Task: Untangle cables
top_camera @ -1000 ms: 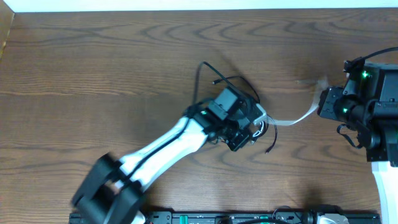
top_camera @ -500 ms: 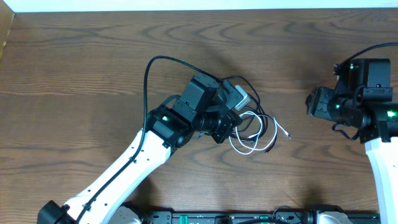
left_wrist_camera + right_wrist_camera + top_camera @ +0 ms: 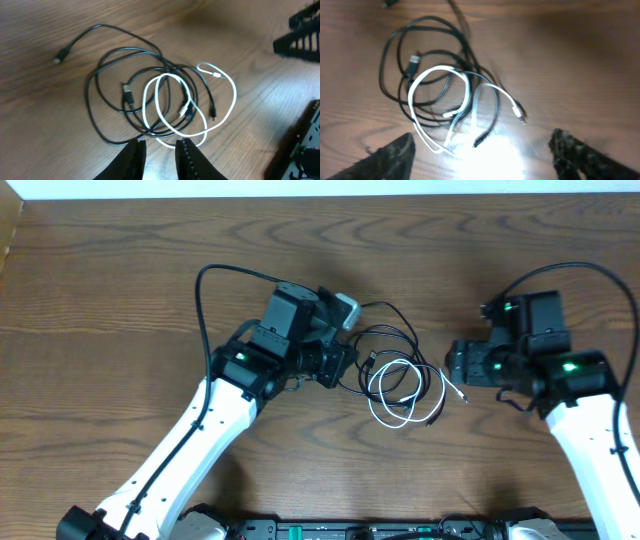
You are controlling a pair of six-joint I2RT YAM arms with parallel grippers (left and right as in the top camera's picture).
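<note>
The cables lie on the wooden table as one loose tangle, a black cord (image 3: 411,337) looped through a white cord (image 3: 392,421). My left gripper (image 3: 352,366) sits just left of the tangle. In the left wrist view its fingertips (image 3: 160,150) stand a little apart with only bare wood between them, just short of the white cord (image 3: 234,95) and the black plug (image 3: 128,94). My right gripper (image 3: 450,366) is just right of the tangle. In the right wrist view its jaws (image 3: 485,150) are wide open and hold nothing, with the white cord (image 3: 440,68) and the black cord (image 3: 384,65) ahead.
A thick black cable (image 3: 205,280) arcs from the left arm over the table. Another thick cable (image 3: 600,275) loops above the right arm. The table's far edge (image 3: 320,194) runs along the top of the overhead view.
The right gripper let go of the white cord, opened wide and moved left toward the tangle. The left gripper backed off up and left, parting slightly, and the cords now lie loose.
</note>
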